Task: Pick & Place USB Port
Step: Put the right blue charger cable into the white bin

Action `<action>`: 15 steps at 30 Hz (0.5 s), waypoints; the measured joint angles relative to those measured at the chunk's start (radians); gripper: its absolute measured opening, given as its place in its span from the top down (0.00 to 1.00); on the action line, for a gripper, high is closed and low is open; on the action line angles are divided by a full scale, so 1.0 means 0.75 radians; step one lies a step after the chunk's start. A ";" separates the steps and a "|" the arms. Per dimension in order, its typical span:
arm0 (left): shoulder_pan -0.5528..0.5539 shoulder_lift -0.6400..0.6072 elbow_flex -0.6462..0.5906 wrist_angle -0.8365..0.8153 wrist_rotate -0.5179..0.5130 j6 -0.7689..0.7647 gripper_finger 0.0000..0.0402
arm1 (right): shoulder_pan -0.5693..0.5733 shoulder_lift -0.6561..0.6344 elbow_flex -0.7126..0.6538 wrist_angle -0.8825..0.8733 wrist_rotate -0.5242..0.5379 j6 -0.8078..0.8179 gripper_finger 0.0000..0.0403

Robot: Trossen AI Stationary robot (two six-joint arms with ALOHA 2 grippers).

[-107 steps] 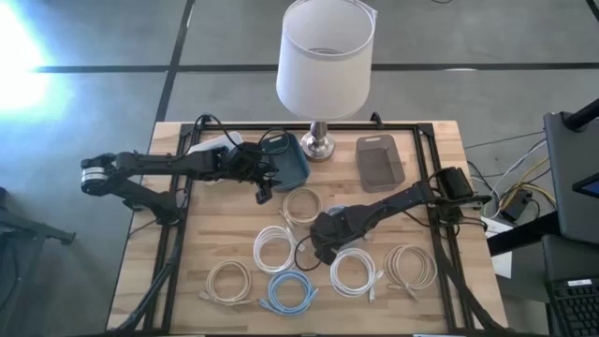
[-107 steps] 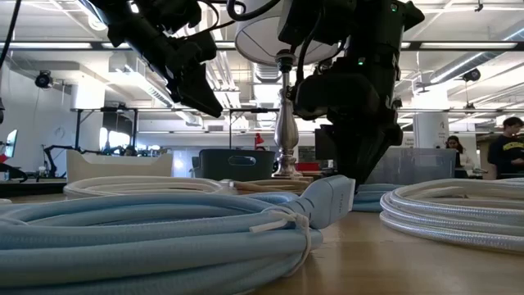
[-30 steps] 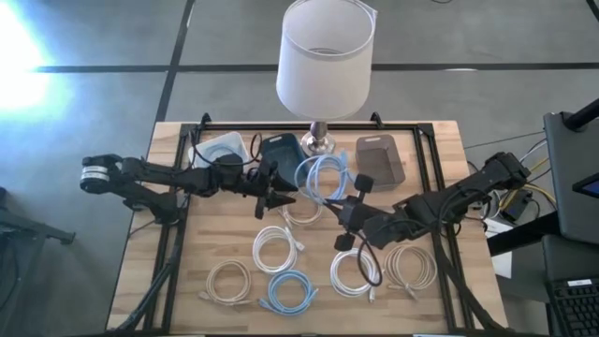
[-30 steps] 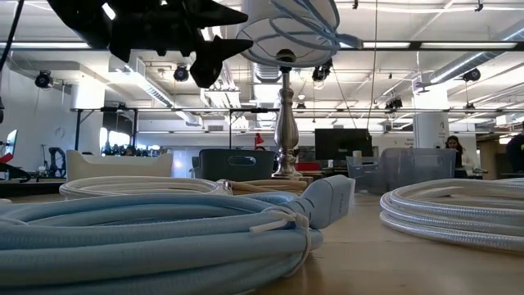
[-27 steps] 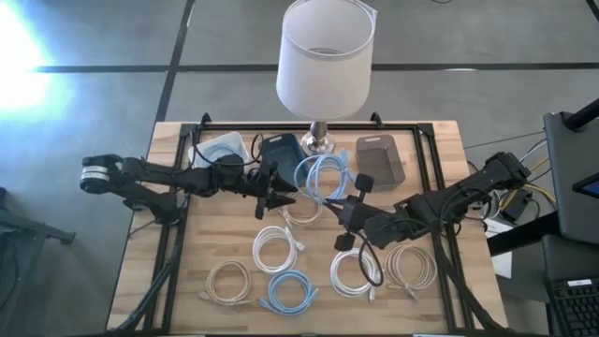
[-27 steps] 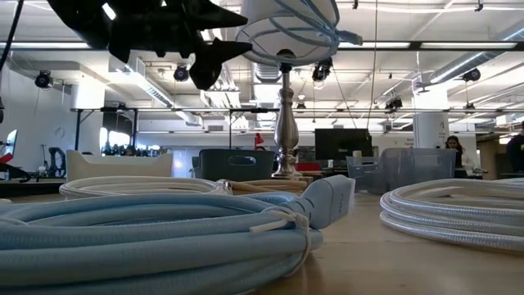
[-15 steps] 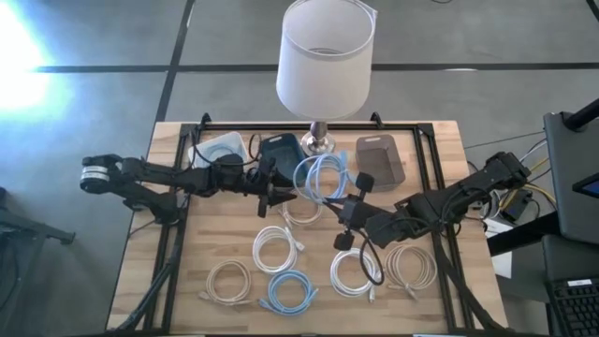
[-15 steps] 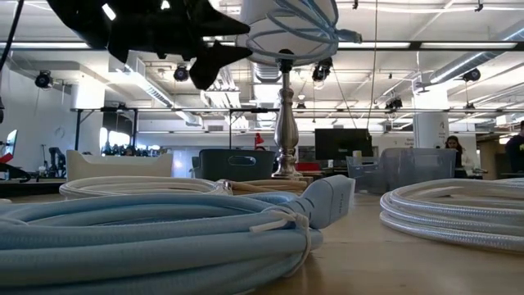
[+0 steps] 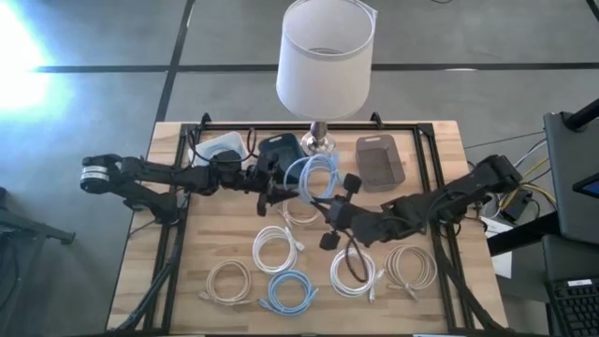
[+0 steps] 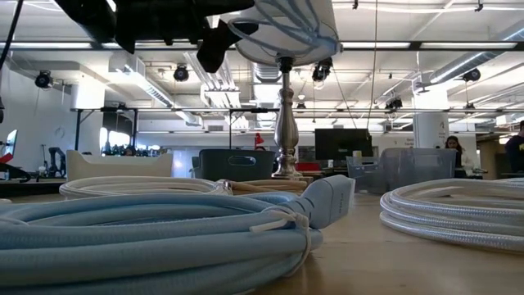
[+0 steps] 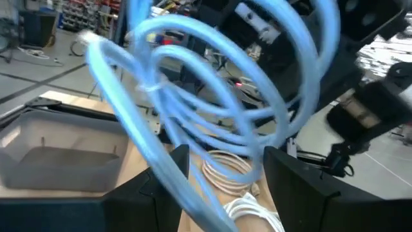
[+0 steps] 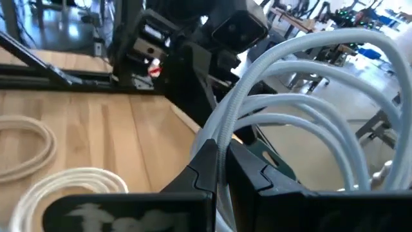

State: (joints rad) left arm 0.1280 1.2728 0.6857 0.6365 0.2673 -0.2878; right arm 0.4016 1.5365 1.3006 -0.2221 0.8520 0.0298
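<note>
A light blue cable coil (image 9: pixel 314 176) hangs in the air over the table's middle, in front of the lamp's foot; it also shows in the low view (image 10: pixel 286 29). My right gripper (image 9: pixel 328 199) reaches in from the table's right and is shut on the coil. My left gripper (image 9: pixel 281 184) comes level from the left and is open. Its two fingers (image 11: pixel 172 161) stand on either side of the coil's strands (image 11: pixel 212 122). The low view shows the left gripper (image 10: pixel 209 33) as a dark shape beside the coil. My right gripper pinches the coil's rim (image 12: pixel 222 145) between its two fingers (image 12: pixel 205 164), coming from the table's right. The coil is lifted clear of the table and stands out beyond the fingertips. My left gripper has the coil's strands in its open gap; whether it touches them, I cannot tell.
Several more coils lie on the near half of the table: white (image 9: pixel 274 248), beige (image 9: pixel 301 211), light blue (image 9: pixel 292 290). A dark cable (image 9: pixel 351 262) trails below the right arm. At the far edge stand a lamp (image 9: pixel 323 56), a dark blue bin (image 9: pixel 279 150), a white bin (image 9: pixel 220 148) and a grey bin (image 9: pixel 379 161).
My right gripper has carried the blue coil upward and slightly farther, bringing it up to the left gripper. The left gripper has moved up and a little toward the right and near side, and the coil's strands now lie between its fingers.
</note>
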 joint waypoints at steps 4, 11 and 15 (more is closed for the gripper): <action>0.000 0.000 0.000 0.000 0.049 0.001 0.49 | -0.033 0.051 -0.001 -0.012 -0.001 0.002 0.97; 0.000 0.000 0.000 0.010 0.074 0.002 0.49 | -0.061 0.071 -0.001 0.000 -0.088 0.030 0.97; -0.001 0.001 0.000 0.035 0.078 0.002 0.49 | -0.086 0.083 -0.001 0.051 -0.194 0.038 0.97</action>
State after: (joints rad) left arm 0.1276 1.2732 0.6857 0.6629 0.3256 -0.2867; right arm 0.3374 1.5984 1.3003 -0.1839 0.7068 0.0581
